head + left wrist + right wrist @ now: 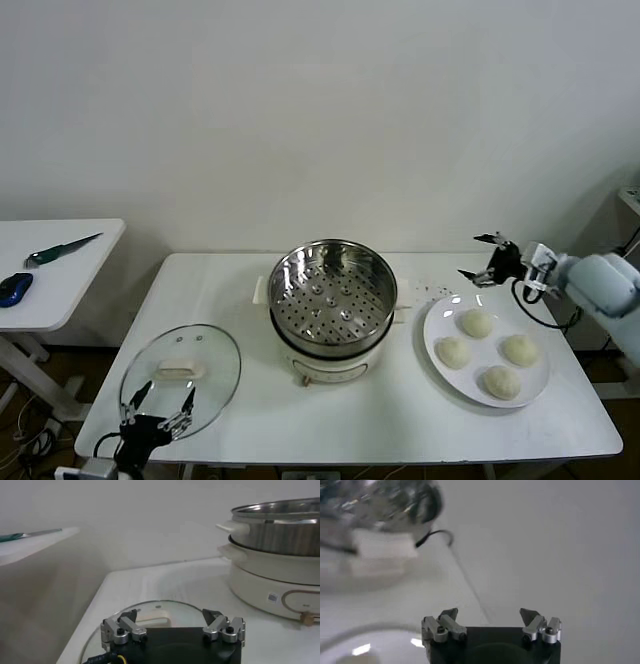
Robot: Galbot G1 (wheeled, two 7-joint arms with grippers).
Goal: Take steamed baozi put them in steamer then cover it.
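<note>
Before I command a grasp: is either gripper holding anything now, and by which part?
Nothing is held. The left gripper is open by the glass lid; the right gripper is open beyond the plate of baozi.

baozi [476, 323]: cream-white | steamer [331, 292]: shiny steel, perforated | plate [436, 325]: white

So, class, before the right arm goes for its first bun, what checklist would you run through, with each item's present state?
1. Right gripper open and holding nothing, above the plate's far edge: ok.
2. Four baozi on the white plate, none blocked: ok.
3. Steamer uncovered and its basket unfilled: ok.
4. Glass lid lying flat on the table, left of the steamer, out of the carrying path: ok.
5. Left gripper open at the lid's near edge, away from the steamer: ok.
6. Whether the buns stick to the plate: cannot tell.
</note>
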